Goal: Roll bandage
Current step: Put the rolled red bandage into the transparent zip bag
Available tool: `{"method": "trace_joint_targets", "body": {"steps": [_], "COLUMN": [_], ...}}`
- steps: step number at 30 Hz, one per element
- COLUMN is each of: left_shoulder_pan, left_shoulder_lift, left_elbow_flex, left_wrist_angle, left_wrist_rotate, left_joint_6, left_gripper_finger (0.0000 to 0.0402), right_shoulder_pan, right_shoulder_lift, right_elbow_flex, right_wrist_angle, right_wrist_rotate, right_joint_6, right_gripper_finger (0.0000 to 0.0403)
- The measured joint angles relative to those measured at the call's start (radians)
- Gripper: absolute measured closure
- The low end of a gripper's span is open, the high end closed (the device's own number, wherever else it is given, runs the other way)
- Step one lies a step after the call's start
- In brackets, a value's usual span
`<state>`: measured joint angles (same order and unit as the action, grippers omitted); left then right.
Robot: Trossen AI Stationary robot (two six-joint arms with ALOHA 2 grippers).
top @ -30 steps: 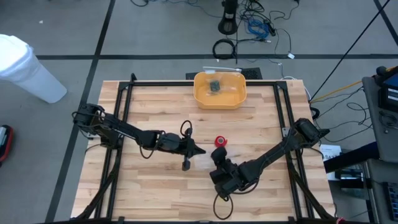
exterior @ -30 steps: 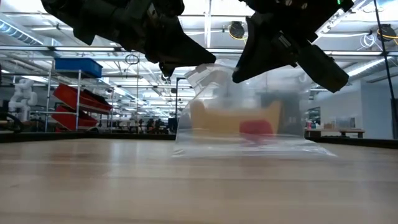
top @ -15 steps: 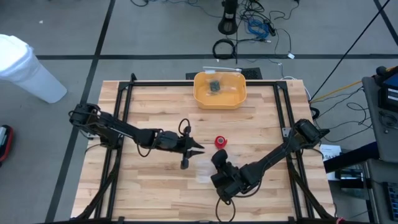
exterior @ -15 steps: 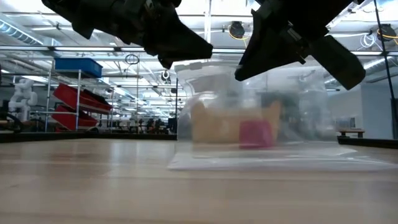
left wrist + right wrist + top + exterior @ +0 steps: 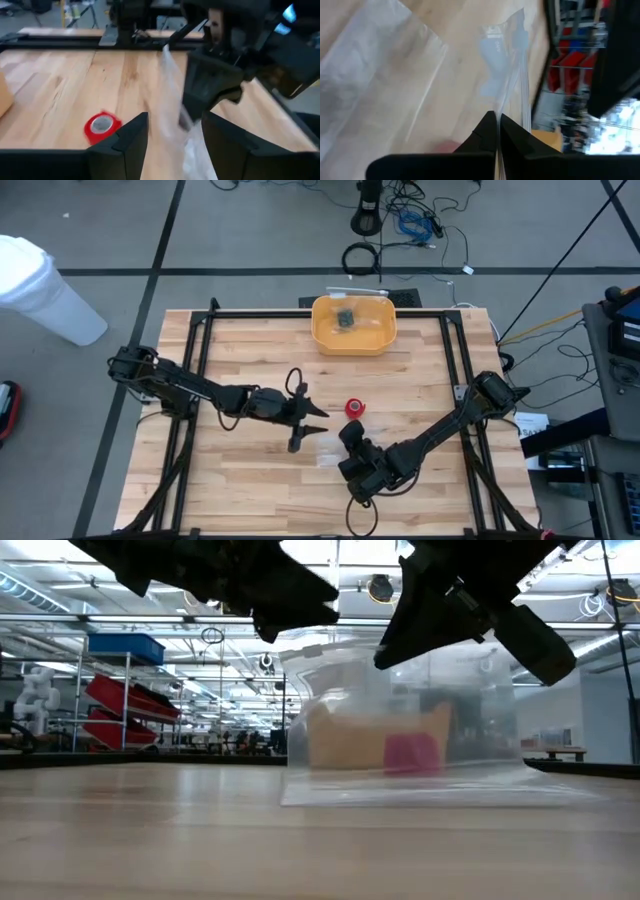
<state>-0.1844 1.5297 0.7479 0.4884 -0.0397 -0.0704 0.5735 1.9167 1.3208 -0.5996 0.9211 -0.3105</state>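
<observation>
I've got my right pincer pressed together on the top edge of the clear plastic bag, holding it up so it hangs with its bottom resting on the counter. From the right wrist camera the two fingers meet on the bag's sealed strip, nothing else between them.

Just across from it, my left pincer is spread wide, the fingers standing apart with the bag's edge running between them but not gripped. It sits just beside the right one, pointing at it.

Beyond both, a little past the left pincer's tips and off to one side of the bag, lies the bandage. It's a small red roll, standing on end on the bare wood, outside the bag and touched by neither arm. In the low view it shows red through the plastic.

My read: it's light, soft fabric, so it will squash and could unwind if I pinch it by the loose outer layer. I'd take it across its round sides, gently, with the fingers squarely opposite each other. The wood looks smooth, so a nudge could send it sliding or rolling off.

Farthest out, well apart at the counter's back edge, is a yellow tub.
</observation>
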Motion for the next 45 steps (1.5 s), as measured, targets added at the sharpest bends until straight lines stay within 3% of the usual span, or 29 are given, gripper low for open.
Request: {"method": "trace_joint_targets", "body": {"steps": [6,13,29,37,43,45], "left_shoulder_pan": [-0.001,-0.001,0.007,0.043,0.047,0.047], "left_shoulder_lift": [0.004,0.025,0.085,0.083,0.083,0.083], "left_elbow_flex": [0.000,0.000,0.000,0.002,0.002,0.002], "left_wrist_angle": [0.018,0.085,0.090,0.013,0.003,0.001], "left_wrist_rotate": [0.046,0.007,-0.019,-0.027,0.086,0.085], "left_joint_6": [-0.001,-0.001,-0.008,-0.024,0.056,0.059], "left_gripper_finger": [0.0211,0.0211,0.0226,0.0275,0.0380,0.0392], "right_shoulder_pan": [0.000,-0.028,-0.070,-0.070,-0.067,-0.066], "right_shoulder_lift": [0.000,0.001,0.001,0.002,0.002,0.002], "right_elbow_flex": [0.000,0.000,0.000,-0.003,-0.003,-0.003], "right_wrist_angle": [0.014,0.072,0.162,0.193,0.206,0.206], "right_wrist_rotate": [0.099,0.039,0.078,0.102,0.101,0.101], "right_joint_6": [-0.075,-0.113,-0.199,-0.282,-0.306,-0.308], "right_gripper_finger": [0.0403,0.0403,0.0403,0.0402,0.0402,0.0402]}}
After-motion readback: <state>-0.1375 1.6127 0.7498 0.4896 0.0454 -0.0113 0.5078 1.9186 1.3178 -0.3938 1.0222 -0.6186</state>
